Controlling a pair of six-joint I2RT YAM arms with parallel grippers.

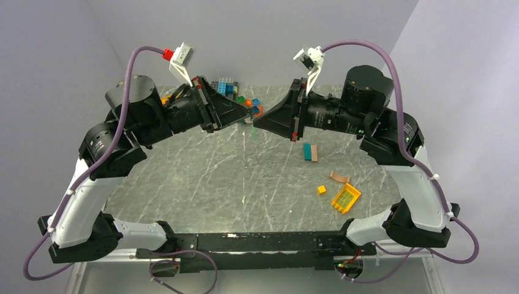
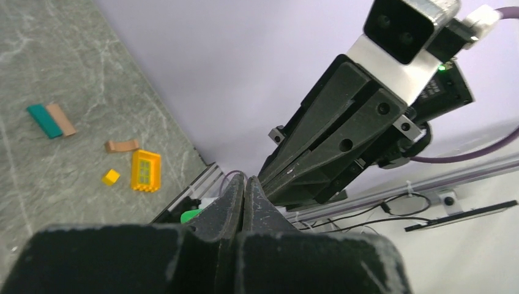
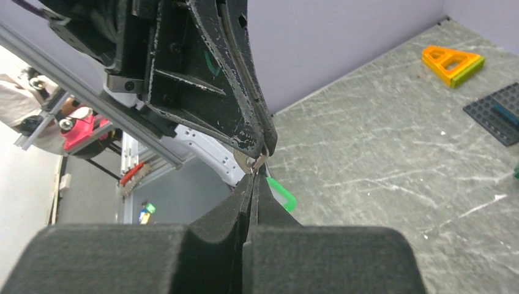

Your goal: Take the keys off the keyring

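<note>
**Observer:** Hands?

**Me:** My left gripper (image 1: 246, 117) and right gripper (image 1: 257, 121) are raised over mid-table (image 1: 214, 177), tip to tip. Fingers are pressed together on both. The keyring (image 3: 260, 161) is a small metal glint right where the tips meet. I cannot tell which pair has it. One green tag (image 3: 281, 195) hangs just beneath.

**Observer:** Keys, counted?

**Me:** Too small and hidden to count. The fingers block the left wrist view of the ring.

**Observer:** Surroundings?

**Me:** All down on the table, well below the ring.
- On my right side: one teal block (image 1: 306, 150) touching one tan block (image 1: 314, 153), one tan curved piece (image 1: 338, 177), one small yellow brick (image 1: 321, 190) and one yellow grid plate (image 1: 346, 198).
- At the far edge: a brick pile (image 1: 227, 86), partly behind my left wrist, pieces uncountable.
- In the right wrist view: one orange triangle (image 3: 451, 61) and one dark baseplate (image 3: 497, 110).
</note>
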